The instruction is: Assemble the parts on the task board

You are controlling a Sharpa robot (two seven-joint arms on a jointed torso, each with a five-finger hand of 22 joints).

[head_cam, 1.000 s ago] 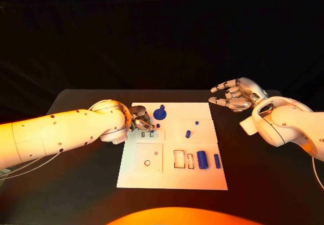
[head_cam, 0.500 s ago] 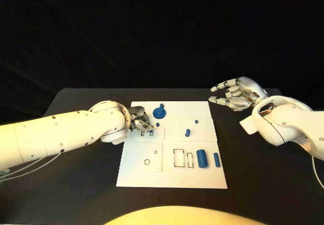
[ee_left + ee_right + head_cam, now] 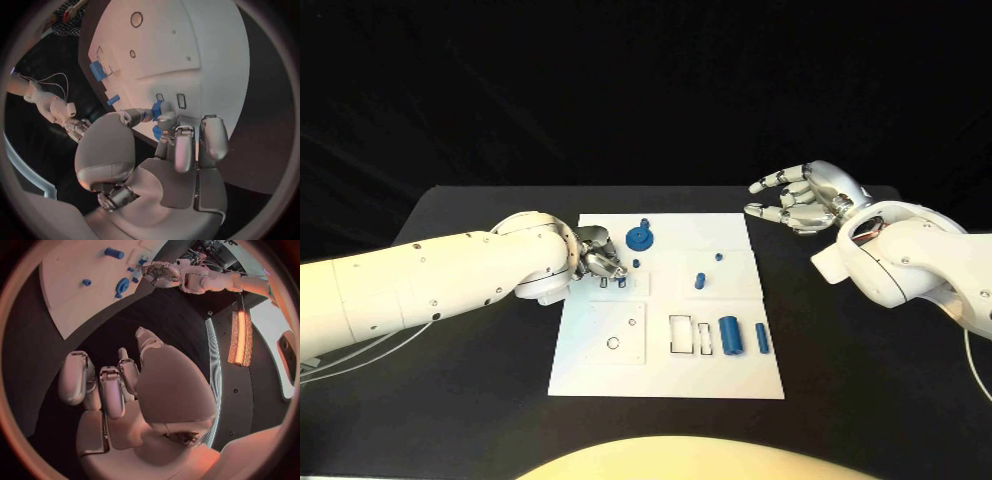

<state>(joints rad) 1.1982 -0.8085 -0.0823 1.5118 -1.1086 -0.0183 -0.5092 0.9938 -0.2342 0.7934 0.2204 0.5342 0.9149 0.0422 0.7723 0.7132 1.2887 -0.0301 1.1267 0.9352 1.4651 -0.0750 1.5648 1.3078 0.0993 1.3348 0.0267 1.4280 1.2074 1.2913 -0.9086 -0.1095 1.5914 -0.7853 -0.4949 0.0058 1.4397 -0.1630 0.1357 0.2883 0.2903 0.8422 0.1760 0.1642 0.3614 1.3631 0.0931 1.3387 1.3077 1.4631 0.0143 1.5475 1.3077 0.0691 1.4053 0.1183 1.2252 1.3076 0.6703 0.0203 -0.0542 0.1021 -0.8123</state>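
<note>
Head view: white task board (image 3: 718, 375) at centre of black table (image 3: 459, 390). Left hand (image 3: 602, 255) over the board's 10 o'clock area, fingers drawn together on a small blue part (image 3: 635, 263), just beside two small slots (image 3: 612, 283). Round blue gear-like part (image 3: 639, 238) standing near the board's 12 o'clock edge. Small blue peg (image 3: 720, 257) and short blue piece (image 3: 700, 281) toward 2 o'clock from board centre. Thick blue cylinder (image 3: 730, 332) and thinner blue rod (image 3: 763, 338) lying side by side at 4 o'clock, beside two rectangular recesses (image 3: 684, 335). Right hand (image 3: 798, 200) raised off the board's 1 o'clock corner, well apart from every part, fingers spread and loosely curled, holding nothing.

Left wrist view: left hand (image 3: 172, 145) with thumb and fingertips (image 3: 166, 120) pinching the small blue part (image 3: 157, 109) right at the two slots (image 3: 170, 99). Second bit of blue just under the fingers; cannot tell whether same piece.

Right wrist view: right hand (image 3: 125, 390) empty, fingers apart above bare table. Task board (image 3: 69, 295) far off, with gear-like part (image 3: 122, 287) and cylinder (image 3: 114, 253) on it.
</note>
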